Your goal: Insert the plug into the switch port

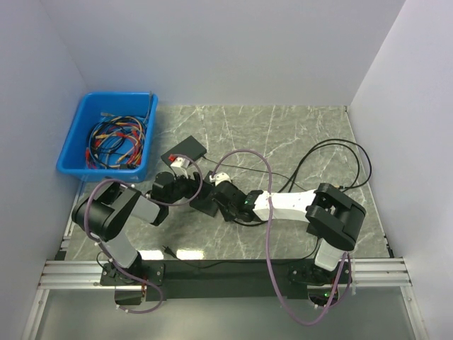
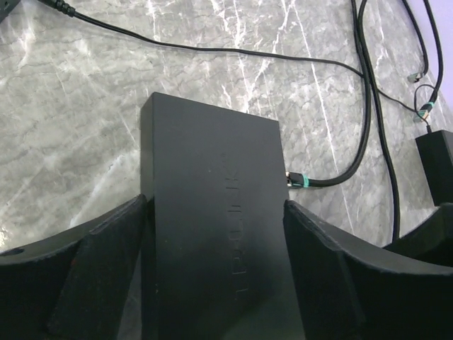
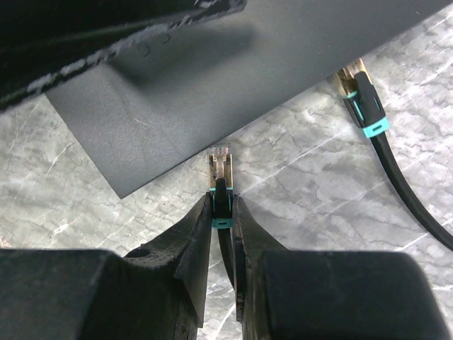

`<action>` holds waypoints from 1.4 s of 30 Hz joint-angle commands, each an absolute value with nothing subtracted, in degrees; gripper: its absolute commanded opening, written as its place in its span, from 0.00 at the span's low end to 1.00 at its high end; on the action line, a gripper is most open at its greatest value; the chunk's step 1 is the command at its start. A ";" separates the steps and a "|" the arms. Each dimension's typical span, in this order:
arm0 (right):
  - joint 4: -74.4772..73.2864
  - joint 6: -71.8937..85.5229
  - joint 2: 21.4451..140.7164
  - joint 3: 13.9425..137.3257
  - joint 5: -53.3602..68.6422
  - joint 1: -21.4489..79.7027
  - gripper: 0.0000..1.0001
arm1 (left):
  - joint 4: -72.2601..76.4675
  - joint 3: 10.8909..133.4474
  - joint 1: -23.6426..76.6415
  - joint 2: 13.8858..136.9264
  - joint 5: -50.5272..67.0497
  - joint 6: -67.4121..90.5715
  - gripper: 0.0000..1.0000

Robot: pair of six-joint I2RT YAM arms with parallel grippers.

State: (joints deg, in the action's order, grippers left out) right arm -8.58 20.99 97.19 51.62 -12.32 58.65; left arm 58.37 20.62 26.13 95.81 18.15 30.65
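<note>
Top external view, read left to right: a blue plastic bin [image 1: 71,145] of coloured patch cables [image 1: 113,138] stands at the far left, apart from the work. Both arms converge near the middle on the flat black rectangular network switch [image 2: 212,163].

Left wrist view: the left gripper [image 2: 214,205] straddles the switch with one finger at each long side, evidently to steady the box against the push of insertion. Whether the pads actually press on it cannot be told. To the right, a second black cable [image 2: 340,173] with a teal-banded connector meets the switch's right edge.

Right wrist view: the right gripper [image 3: 224,202] is clenched on the teal boot of the clear-tipped plug [image 3: 221,161]. This leaves the tip proud of the fingertips, so it can enter a port unobstructed. The plug points at the switch's edge with its tip just short of it, not yet inserted. The ports themselves are hidden. The next move probably calls for a short, straight, squarely aligned advance.
</note>
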 commanded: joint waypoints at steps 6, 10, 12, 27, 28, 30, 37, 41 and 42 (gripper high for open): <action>-6.94 19.69 94.66 53.61 -10.02 58.62 0.00 | 58.01 24.08 25.84 98.08 23.29 30.50 0.77; -6.94 19.25 94.40 54.49 -9.93 59.06 0.00 | 57.57 24.78 25.93 98.61 23.82 30.50 0.76; -7.21 19.16 94.31 54.93 -9.93 59.24 0.00 | 57.48 24.96 25.93 98.88 24.34 30.32 0.75; -5.97 18.45 92.99 53.96 -9.84 59.77 0.00 | 58.18 26.19 25.05 100.90 29.09 29.97 0.75; -6.32 18.63 93.25 53.88 -10.19 59.77 0.00 | 58.01 26.37 24.96 101.07 29.09 30.14 0.75; -7.11 19.33 93.60 53.27 -11.25 59.77 0.00 | 58.27 26.28 24.53 101.16 29.09 30.58 0.75; -7.38 21.27 92.72 50.10 -12.57 59.85 0.00 | 58.62 26.01 23.47 101.60 29.18 31.46 0.75; -7.03 21.45 92.64 49.66 -13.18 59.85 0.00 | 58.01 26.10 23.38 101.60 29.27 31.29 0.76; -7.03 21.27 92.64 49.92 -13.44 59.85 0.00 | 57.83 26.19 23.38 101.60 29.18 31.12 0.75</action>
State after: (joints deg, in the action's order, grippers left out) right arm -8.97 20.49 95.29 49.91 -11.25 59.48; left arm 57.12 25.36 23.57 101.36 27.18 31.11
